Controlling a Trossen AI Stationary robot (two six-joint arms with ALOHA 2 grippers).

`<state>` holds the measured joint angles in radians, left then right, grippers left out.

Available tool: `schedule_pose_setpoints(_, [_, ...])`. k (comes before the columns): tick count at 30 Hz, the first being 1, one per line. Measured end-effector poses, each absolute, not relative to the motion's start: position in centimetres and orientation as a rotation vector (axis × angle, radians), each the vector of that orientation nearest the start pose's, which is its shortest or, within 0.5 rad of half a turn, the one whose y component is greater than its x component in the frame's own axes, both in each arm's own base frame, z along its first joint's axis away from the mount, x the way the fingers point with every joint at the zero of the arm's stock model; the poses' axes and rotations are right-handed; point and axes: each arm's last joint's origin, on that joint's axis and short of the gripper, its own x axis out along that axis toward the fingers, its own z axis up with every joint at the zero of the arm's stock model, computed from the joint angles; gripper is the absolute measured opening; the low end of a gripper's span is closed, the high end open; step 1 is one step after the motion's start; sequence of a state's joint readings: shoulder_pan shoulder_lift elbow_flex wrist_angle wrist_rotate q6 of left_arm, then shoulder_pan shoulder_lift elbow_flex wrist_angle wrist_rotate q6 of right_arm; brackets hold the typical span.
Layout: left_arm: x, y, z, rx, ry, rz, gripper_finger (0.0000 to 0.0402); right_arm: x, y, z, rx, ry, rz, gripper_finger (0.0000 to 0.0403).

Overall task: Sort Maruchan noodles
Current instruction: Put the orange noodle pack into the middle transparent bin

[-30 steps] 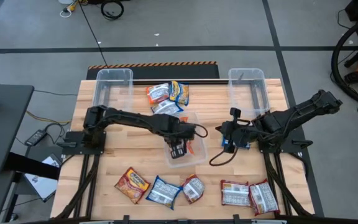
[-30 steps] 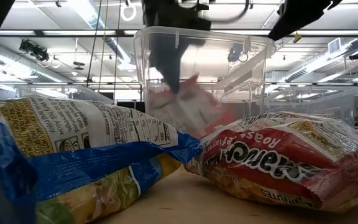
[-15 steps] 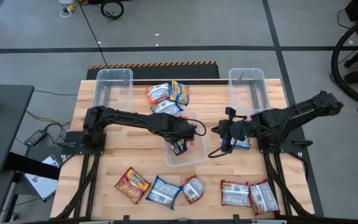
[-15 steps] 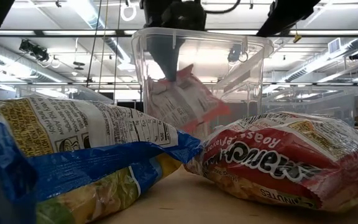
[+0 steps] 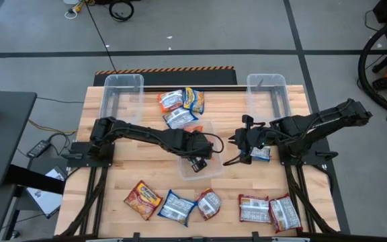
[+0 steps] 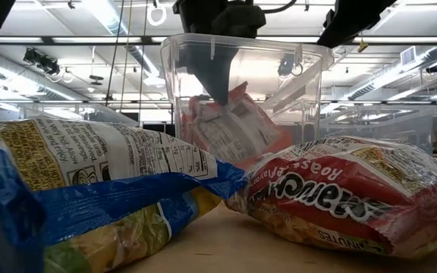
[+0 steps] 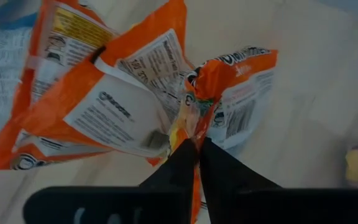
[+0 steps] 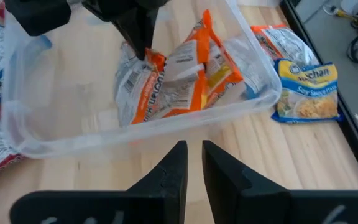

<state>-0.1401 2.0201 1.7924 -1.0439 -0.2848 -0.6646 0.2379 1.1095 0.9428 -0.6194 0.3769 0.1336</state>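
Three clear bins: two at the far edge, left [image 5: 123, 82] and right [image 5: 267, 83], and a centre bin [image 5: 210, 168]. The left gripper [image 7: 194, 146] reaches into the centre bin, its fingers pinched on the edge of an orange packet [image 7: 114, 109], one of three orange packets there. The right gripper [image 8: 193, 152] hovers just right of that bin, fingers slightly parted and holding nothing, beside a blue packet [image 5: 261, 154]. Three packets [image 5: 180, 104] lie far centre, five [image 5: 207, 205] along the near edge.

Two matte black jointed arms, left [image 5: 140, 131] and right [image 5: 314, 124]; looped black cable at each wrist; tapered black fingers [image 8: 173, 177].
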Motion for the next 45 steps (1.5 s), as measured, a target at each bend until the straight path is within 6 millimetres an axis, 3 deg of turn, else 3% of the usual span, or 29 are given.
schedule_pose_setpoints(4, [41.2,-5.5,25.3,-0.308,1.131,0.517,0.0046,21.8,4.3,30.5,-0.093,0.707,-0.164,0.0057])
schedule_pose_setpoints(15, [41.6,-5.8,25.8,-0.319,1.127,0.415,0.0110,21.5,4.7,38.0,-0.005,0.495,-0.148,0.0058])
schedule_pose_setpoints(19, [41.4,-5.2,28.7,-0.302,1.069,0.379,0.0127,21.2,4.8,40.0,0.051,0.431,-0.145,0.0058])
schedule_pose_setpoints(23, [40.5,-3.8,32.3,-0.323,1.013,0.366,0.0141,21.1,4.8,40.6,0.064,0.405,-0.168,0.0058])
schedule_pose_setpoints(27, [38.2,-0.6,35.9,-0.320,1.000,0.394,0.0152,21.2,4.6,40.6,0.051,0.401,-0.170,0.0056])
schedule_pose_setpoints(33, [33.7,6.2,39.7,-0.405,0.917,0.596,0.0161,21.5,3.9,40.5,-0.029,0.400,-0.182,0.0055])
schedule_pose_setpoints(39, [32.0,12.5,40.8,-0.503,0.759,0.794,0.0161,22.2,2.1,41.4,-0.050,0.319,-0.061,0.0044])
schedule_pose_setpoints(45, [31.2,17.0,41.9,-0.599,0.525,0.930,0.0161,22.0,-0.5,42.6,-0.178,0.219,-0.029,0.0013])
